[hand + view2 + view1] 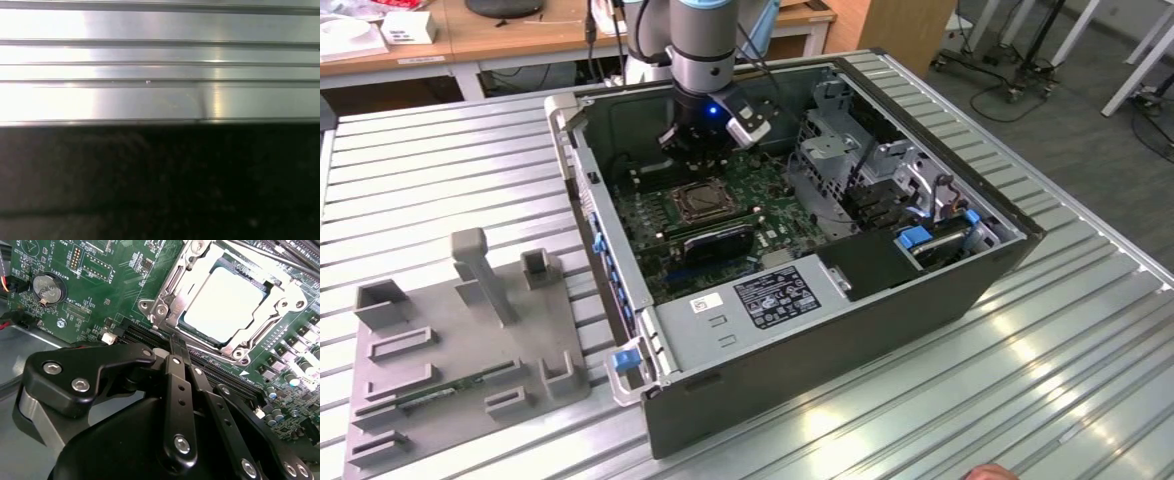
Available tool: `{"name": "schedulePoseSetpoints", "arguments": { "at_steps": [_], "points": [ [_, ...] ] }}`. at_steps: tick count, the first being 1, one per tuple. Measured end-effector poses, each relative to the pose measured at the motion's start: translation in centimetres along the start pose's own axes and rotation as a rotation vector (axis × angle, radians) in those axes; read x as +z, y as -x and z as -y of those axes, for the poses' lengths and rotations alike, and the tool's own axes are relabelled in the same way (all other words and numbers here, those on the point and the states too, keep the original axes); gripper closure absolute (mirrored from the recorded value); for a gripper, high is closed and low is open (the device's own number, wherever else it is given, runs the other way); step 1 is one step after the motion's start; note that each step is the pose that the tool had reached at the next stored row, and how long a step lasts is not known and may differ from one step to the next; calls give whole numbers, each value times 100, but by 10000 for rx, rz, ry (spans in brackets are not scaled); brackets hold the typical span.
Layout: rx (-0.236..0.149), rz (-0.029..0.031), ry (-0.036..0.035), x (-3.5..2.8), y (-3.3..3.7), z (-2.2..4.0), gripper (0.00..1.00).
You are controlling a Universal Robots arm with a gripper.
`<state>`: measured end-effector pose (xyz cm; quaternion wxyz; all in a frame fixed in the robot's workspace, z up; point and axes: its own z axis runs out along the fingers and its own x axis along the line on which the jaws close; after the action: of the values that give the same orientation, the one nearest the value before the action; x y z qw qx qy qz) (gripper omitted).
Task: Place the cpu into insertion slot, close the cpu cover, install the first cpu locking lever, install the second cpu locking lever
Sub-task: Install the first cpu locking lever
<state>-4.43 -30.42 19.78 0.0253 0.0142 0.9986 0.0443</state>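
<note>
Down in the insertion slot [702, 203], the cpu [225, 302] sits seated, its pale metal top glaring bright in the second wrist view. The cpu cover [167, 287] lies flat around it, so the chip shows through the square window. I cannot tell whether the levers at the frame's edges are latched.

Just beside one corner of that frame, above the long dark memory slots [137, 332], hangs the gripper [174, 345]. Its black fingers [176, 390] are drawn tight against each other, with nothing visible between them. The tips are close to the cover, but whether they touch it is not clear. In the exterior view the arm [707, 50] comes nearly straight down into the computer case [854, 330], with the wrist over the far side of the socket.

A round coin battery [49, 287] sits on the green motherboard [100, 305], well apart from the socket. The case lies on its side, open upward, on a table [1067, 380] of ribbed aluminium slats. A grey fixture tray [467, 350] rests on the slats toward the exterior view's left. Wooden desks [494, 40] stand behind
</note>
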Motion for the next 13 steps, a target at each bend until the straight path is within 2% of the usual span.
{"name": "schedulePoseSetpoints", "arguments": {
  "at_steps": [8,13],
  "points": [
    [0,2,-2,3,0,0,89],
    [-7,52,31,4,1,0,89]
  ]
}}
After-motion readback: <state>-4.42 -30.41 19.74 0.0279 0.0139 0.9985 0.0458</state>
